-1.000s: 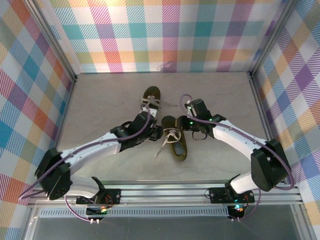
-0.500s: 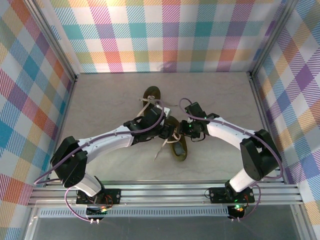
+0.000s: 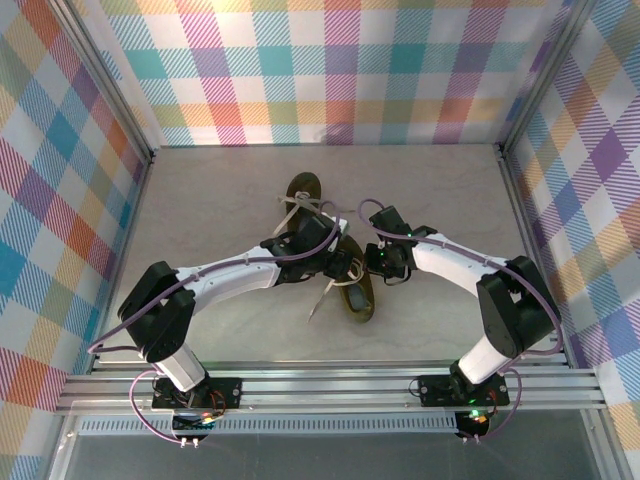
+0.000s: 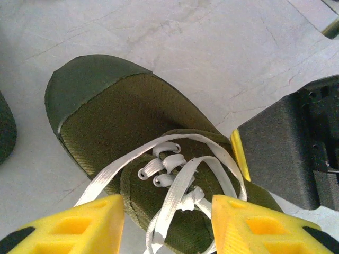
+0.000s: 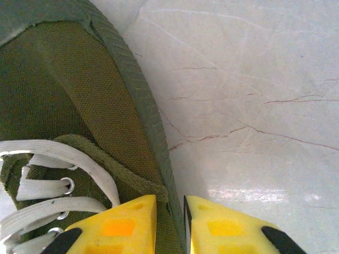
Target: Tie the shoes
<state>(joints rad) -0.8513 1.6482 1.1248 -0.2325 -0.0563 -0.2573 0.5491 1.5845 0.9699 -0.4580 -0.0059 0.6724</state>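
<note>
Laces point(image 4: 179, 183) of near shoe point(image 3: 360, 296), mid-table point(image 3: 200, 220): crossed, no bow, one end trailing. Left hand point(image 4: 168, 211) half open astride them, empty. Right hand point(image 5: 170, 203) nearly closed, over its side edge. Far shoe point(image 3: 303, 190) appears untied.

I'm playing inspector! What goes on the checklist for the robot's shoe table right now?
Surface: pale marbled table.
Job's things: near shoe sits between both grippers, its laces in a loose knot with one end trailing on the table; far shoe is not touching it, laces loose.
Clutter: nothing seen.
Grippers: left gripper open, astride the near shoe's laces; right gripper nearly shut, over that shoe's side edge.
Cables: purple cables run along both arms.
Surroundings: colourful checked walls; metal rail at the near edge.
</note>
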